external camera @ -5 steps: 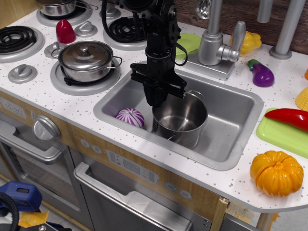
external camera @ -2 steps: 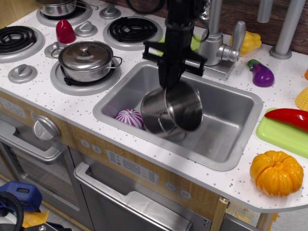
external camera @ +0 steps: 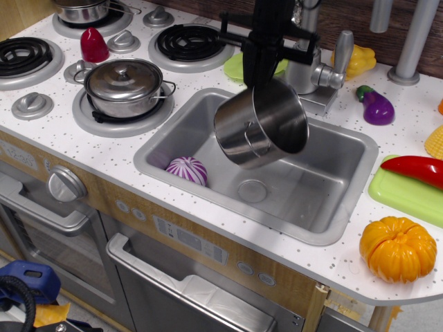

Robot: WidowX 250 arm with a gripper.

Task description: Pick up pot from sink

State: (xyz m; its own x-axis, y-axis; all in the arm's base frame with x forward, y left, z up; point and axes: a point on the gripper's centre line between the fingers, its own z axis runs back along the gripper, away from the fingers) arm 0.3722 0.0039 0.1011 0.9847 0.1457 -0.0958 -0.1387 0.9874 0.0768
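Observation:
The tall shiny steel pot hangs tilted in the air above the sink, its open mouth facing right and toward the camera. My black gripper comes down from above and is shut on the pot's upper rim. The sink's round drain shows bare below the pot.
A purple-and-white striped ball lies in the sink's left corner. A lidded shallow pot sits on the burner nearest the sink. The faucet stands behind the sink. An orange pumpkin, a red pepper on a green plate and an eggplant lie to the right.
The pot went from standing on the sink floor to hanging tilted above the basin; my gripper rose and moved back-right with it, uncovering the drain.

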